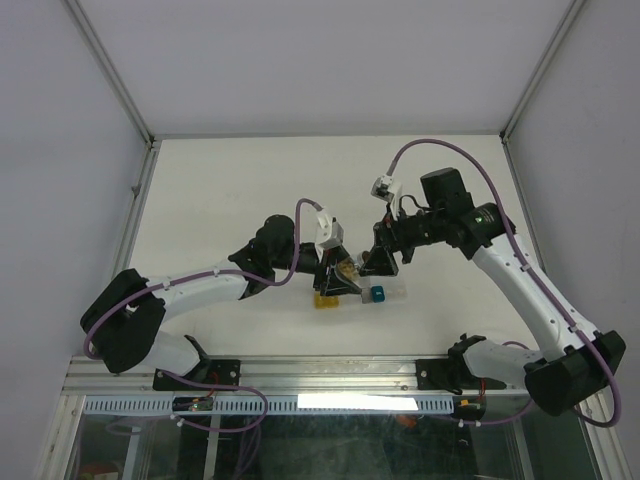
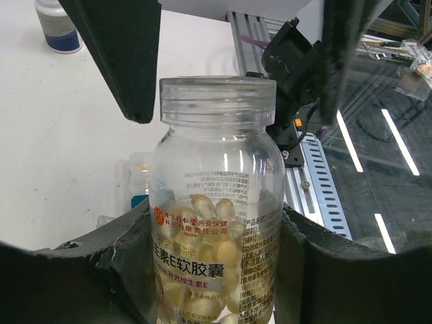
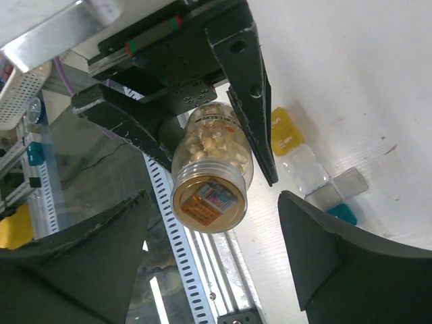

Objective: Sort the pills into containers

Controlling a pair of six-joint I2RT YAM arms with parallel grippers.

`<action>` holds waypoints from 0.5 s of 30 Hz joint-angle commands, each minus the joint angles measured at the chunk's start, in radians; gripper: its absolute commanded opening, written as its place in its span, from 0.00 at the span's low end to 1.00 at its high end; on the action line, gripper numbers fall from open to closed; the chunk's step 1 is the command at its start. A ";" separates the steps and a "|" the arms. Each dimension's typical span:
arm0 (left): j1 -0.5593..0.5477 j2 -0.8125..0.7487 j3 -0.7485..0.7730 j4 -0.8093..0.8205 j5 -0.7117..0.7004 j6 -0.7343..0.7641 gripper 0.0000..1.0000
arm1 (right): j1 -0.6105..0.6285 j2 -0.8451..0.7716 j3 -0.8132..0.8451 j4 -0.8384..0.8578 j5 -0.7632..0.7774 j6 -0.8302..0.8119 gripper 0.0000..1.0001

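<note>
Rail (image 1: 300,372) runs along the near edge of the table (image 1: 250,190), with both arm bases bolted to it. Just beyond it, a short row of containers (image 3: 307,172) lies flat on the white top: a yellow cell (image 3: 283,131) at one end, a clear cell (image 3: 300,165) next to it, then a grey cell (image 3: 351,181), then a teal cell, with another clear cell at the other end. From above, the yellow cell (image 1: 325,300) and teal cell (image 1: 377,293) show on either side of the grippers, which hang over the middle of the row.

The left gripper (image 2: 216,270) is clamped on a clear plastic bottle (image 2: 216,169), one dark finger pressed against each side of its lower body. The pills (image 2: 202,250) are inside this bottle, a yellowish heap filling its lower half; none show in the cells.

The right gripper (image 3: 212,199) faces the bottle's mouth end with its fingers (image 3: 101,236) spread wide, one on each side of the neck and touching nothing. That end shows a gold disc, possibly a seal, though the view is too oblique to tell.

Farther off, a small white jar (image 2: 57,27) with a blue band stands alone on the table.
</note>
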 commanded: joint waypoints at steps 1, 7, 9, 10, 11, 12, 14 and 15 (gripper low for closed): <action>0.003 -0.041 -0.004 0.065 -0.008 -0.013 0.00 | 0.013 0.014 0.010 0.035 -0.018 0.067 0.74; 0.002 -0.038 -0.006 0.065 -0.007 -0.013 0.00 | 0.016 0.008 0.013 0.033 -0.032 0.002 0.30; 0.002 -0.033 -0.002 0.065 -0.002 -0.015 0.00 | 0.017 0.007 0.011 0.027 -0.041 -0.053 0.23; 0.002 -0.032 0.000 0.063 0.003 -0.015 0.00 | 0.019 0.010 0.013 0.016 -0.051 -0.093 0.20; 0.003 -0.031 0.002 0.060 0.008 -0.015 0.00 | 0.020 0.015 0.021 -0.009 -0.059 -0.144 0.19; 0.002 -0.031 0.002 0.058 0.014 -0.013 0.00 | 0.025 0.019 0.033 -0.036 -0.064 -0.219 0.16; 0.003 -0.029 0.005 0.054 0.031 -0.012 0.00 | 0.044 0.021 0.059 -0.102 -0.059 -0.439 0.13; 0.003 -0.028 0.006 0.054 0.038 -0.012 0.00 | 0.048 0.008 0.062 -0.123 -0.053 -0.573 0.13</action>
